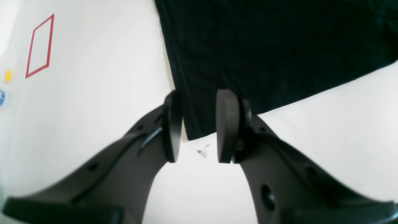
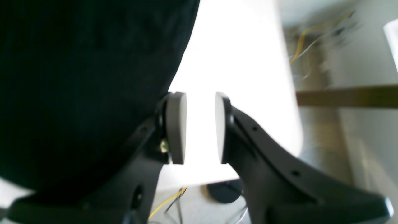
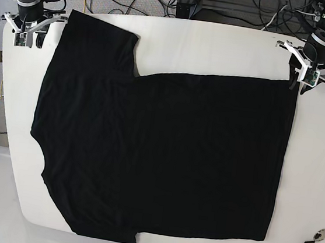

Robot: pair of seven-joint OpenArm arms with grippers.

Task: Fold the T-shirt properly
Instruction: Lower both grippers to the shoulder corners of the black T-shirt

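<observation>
While I watch, black T-shirt (image 3: 165,151) spread flat across the white table (image 3: 218,48), left gripper (image 1: 197,126) spread at its far right corner, right gripper (image 2: 200,127) spread beside the far left sleeve.

Dark grey curved fingers, long flat grey pads (image 2: 176,127), small screw holes, white-bracketed left hand (image 3: 306,73)

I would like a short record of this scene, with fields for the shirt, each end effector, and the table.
shirt: black T-shirt, spread flat, print not visible
left end effector: open, at a shirt corner
right end effector: open, beside the shirt edge
table: white, red outline marked on it
fold: not yet begun
</observation>
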